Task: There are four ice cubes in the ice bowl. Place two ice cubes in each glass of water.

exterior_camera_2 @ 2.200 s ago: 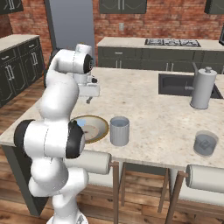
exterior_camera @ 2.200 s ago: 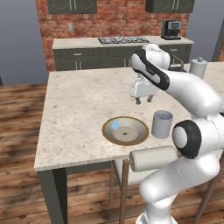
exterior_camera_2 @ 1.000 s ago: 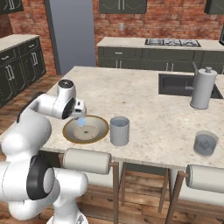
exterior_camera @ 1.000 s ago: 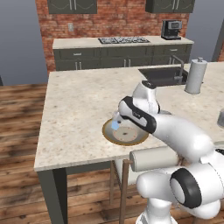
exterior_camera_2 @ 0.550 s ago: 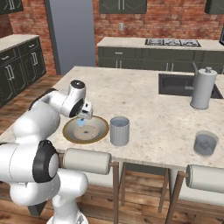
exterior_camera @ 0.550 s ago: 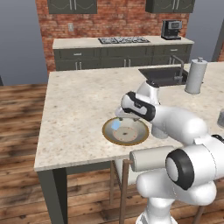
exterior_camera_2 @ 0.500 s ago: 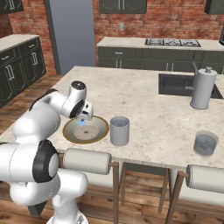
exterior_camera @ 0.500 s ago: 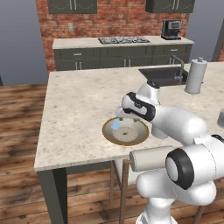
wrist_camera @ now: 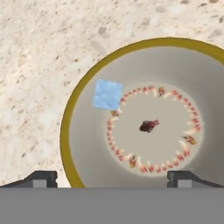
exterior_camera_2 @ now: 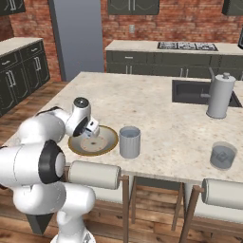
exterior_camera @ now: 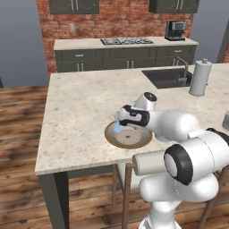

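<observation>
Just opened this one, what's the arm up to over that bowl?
The arm has its hand low over the ice bowl, open and holding nothing. One ice cube shows inside, on the bowl's sloped wall near the rim. One glass stands just beside the bowl, the other farther along the counter. It looks poised to pick up that cube.

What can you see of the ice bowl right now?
The ice bowl is wide, shallow and round, with a golden-brown rim and a pale grey inside. A ring of small red-orange marks circles its flat centre, with a dark reddish spot in the middle. It sits upright on the speckled counter, near the front edge. One light-blue ice cube lies on its inner slope by the rim. The open pincer hovers just above it.
</observation>
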You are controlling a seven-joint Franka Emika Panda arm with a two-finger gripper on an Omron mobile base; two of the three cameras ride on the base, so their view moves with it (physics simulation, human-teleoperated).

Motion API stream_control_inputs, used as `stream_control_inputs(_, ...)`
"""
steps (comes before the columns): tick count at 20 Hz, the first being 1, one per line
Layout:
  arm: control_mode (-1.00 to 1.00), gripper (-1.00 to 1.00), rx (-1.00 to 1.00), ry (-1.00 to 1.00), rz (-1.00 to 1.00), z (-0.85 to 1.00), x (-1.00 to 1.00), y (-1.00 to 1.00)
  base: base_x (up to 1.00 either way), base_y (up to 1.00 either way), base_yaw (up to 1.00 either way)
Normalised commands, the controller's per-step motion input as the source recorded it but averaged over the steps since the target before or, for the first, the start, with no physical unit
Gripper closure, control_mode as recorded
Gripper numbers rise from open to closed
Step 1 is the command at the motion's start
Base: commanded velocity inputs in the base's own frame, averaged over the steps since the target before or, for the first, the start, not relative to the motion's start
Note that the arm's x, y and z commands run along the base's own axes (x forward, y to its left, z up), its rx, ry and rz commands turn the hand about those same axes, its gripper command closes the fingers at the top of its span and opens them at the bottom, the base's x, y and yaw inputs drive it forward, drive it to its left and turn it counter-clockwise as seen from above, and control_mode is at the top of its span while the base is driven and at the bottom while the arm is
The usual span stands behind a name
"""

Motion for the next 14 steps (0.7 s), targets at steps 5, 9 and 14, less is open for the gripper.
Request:
stream_control_inputs(5,-1.00,-1.00,0.18,0.01,-0.01,-0.01,0.39,-0.01,0.00,0.00,0.00)
stream_control_inputs(9,-1.00,-1.00,0.13,0.06,0.00,-0.32,0.03,-0.04,0.00,0.00,0.00)
stream_control_inputs(14,-1.00,-1.00,0.10,0.01,0.00,-0.26,0.18,-0.01,0.00,0.00,0.00)
